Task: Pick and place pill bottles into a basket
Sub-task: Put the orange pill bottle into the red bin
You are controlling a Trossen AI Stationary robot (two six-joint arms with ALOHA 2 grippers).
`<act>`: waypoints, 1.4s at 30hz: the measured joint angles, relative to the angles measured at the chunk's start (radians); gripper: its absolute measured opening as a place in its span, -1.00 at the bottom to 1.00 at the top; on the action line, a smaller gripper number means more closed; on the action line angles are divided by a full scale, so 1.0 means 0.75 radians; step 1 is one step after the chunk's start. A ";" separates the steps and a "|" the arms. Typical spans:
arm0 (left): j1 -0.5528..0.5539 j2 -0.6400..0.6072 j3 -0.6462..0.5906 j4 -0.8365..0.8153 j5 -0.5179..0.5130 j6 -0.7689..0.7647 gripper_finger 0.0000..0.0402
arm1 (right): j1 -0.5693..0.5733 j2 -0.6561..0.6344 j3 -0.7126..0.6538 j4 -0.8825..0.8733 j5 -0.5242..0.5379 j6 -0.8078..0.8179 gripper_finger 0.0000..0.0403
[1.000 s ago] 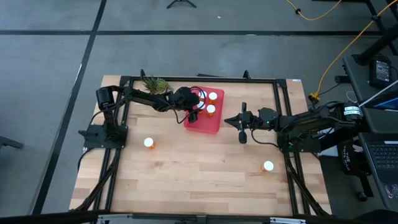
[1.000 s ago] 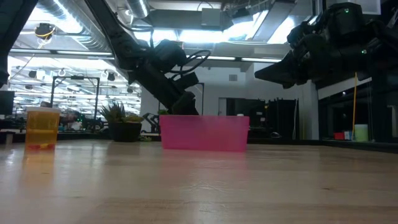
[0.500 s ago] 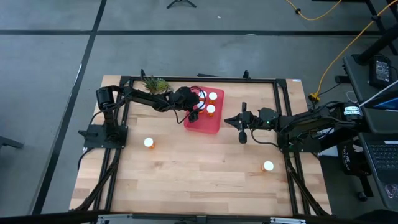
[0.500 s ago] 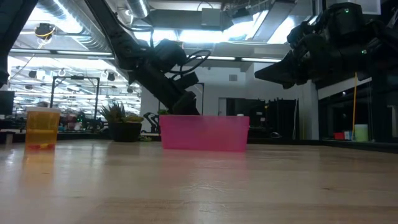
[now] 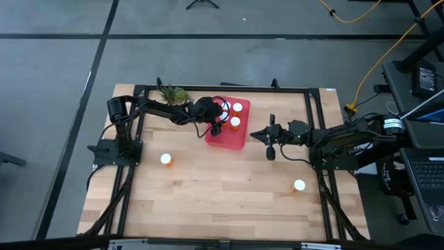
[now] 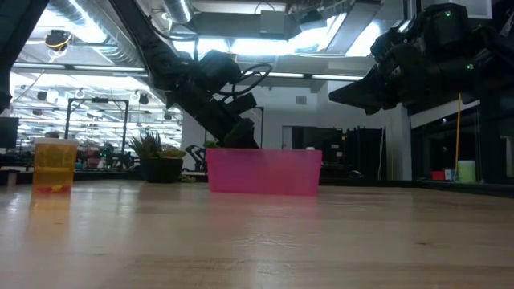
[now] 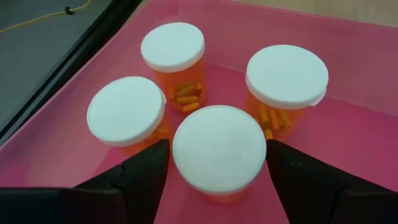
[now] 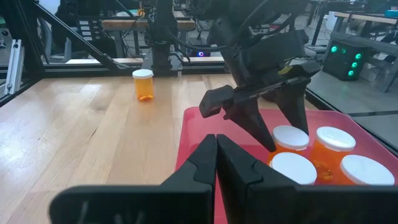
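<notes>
Several orange pill bottles with white caps stand upright on the floor of the red basket (image 5: 230, 137). My left gripper (image 7: 217, 152) reaches down into the basket and is open. One finger stands on each side of the nearest bottle (image 7: 219, 149), close to its cap, and I cannot tell whether they touch it. One more bottle (image 5: 166, 159) stands on the table at the left. Another (image 5: 299, 185) stands at the near right. My right gripper (image 5: 252, 133) hovers shut, level, just right of the basket.
A small potted plant (image 5: 173, 94) stands at the far edge, left of the basket. A black frame (image 5: 222, 88) runs round the wooden table. Bare wood lies between the two loose bottles along the near side.
</notes>
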 joint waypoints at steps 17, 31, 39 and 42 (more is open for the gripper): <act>-0.024 -0.002 0.000 0.008 -0.017 0.053 0.31 | 0.000 0.001 0.000 -0.001 0.000 0.000 -0.92; -0.047 -0.136 0.000 -0.024 -0.015 0.079 0.31 | 0.000 0.001 0.000 -0.005 0.000 0.020 -0.92; -0.134 -0.368 0.001 -0.251 -0.011 0.216 0.29 | 0.000 0.001 0.000 -0.021 -0.004 -0.009 -0.92; -0.176 -0.492 0.001 -0.398 -0.011 0.226 0.24 | 0.000 0.001 -0.001 -0.041 -0.004 -0.010 -0.92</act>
